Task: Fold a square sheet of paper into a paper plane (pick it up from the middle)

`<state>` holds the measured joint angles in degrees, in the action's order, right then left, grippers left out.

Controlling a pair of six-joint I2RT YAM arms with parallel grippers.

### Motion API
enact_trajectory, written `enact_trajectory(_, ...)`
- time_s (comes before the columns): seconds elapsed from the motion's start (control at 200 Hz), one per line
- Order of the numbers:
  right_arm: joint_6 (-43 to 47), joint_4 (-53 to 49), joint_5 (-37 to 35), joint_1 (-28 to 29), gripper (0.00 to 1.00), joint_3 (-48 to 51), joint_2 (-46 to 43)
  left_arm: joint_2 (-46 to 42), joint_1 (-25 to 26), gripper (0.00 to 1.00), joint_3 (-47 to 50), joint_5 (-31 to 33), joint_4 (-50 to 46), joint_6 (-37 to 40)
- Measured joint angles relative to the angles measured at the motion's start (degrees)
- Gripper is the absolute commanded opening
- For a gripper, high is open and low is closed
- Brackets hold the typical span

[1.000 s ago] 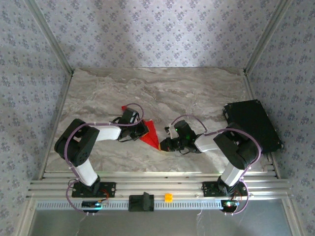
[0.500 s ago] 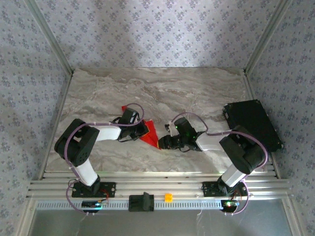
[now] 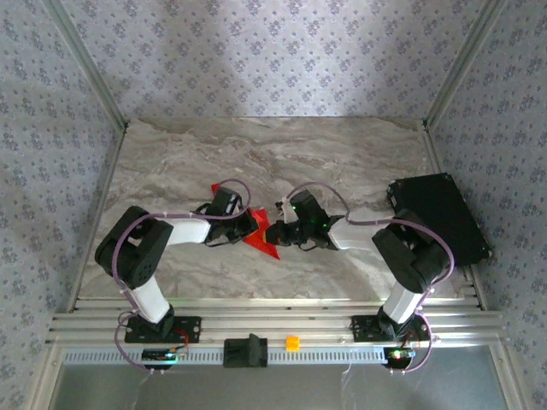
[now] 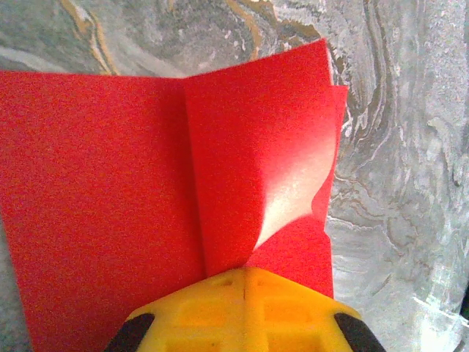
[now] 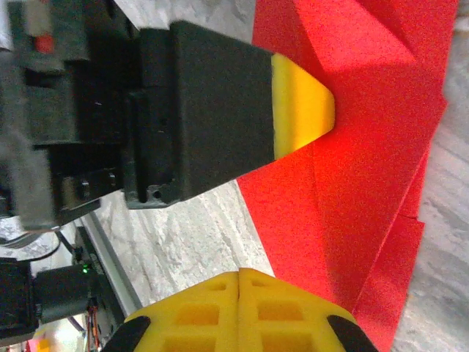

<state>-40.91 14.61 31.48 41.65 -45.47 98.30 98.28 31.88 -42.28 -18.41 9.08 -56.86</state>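
Off the square sheet of paper (image 4: 95, 183) my right end effector (image 5: 240, 277) just lifted, closed like the left end effector (image 4: 245, 273): crease-pressing, I reckon.

Back of table (image 3: 273, 141) wide open; black case (image 3: 438, 218), low I think, blocks right; left arm (image 3: 175, 231), right arm (image 3: 380, 235) clog middle.

The sheet of paper (image 4: 95, 191) looks matt, the marbled table (image 4: 396, 147) smooth, the yellow fingers (image 4: 190, 315) plastic.
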Motion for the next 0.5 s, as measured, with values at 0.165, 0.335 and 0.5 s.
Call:
enact_trajectory(0.165,1.29,-5.14,-1.86,1.57,0.00,-2.67,2.71,0.09,0.00,0.04,-0.07,0.00,0.00,0.02)
enact_trajectory(0.335,2.34,-9.16,-3.82,1.99,0.00,-3.21,3.72,0.09,0.00,0.04,-0.13,0.00,-0.02,0.02)
enact_trajectory(0.5,2.38,-9.40,-3.87,1.99,0.00,-2.97,4.20,0.11,0.00,0.04,-0.13,0.00,-0.02,0.04)
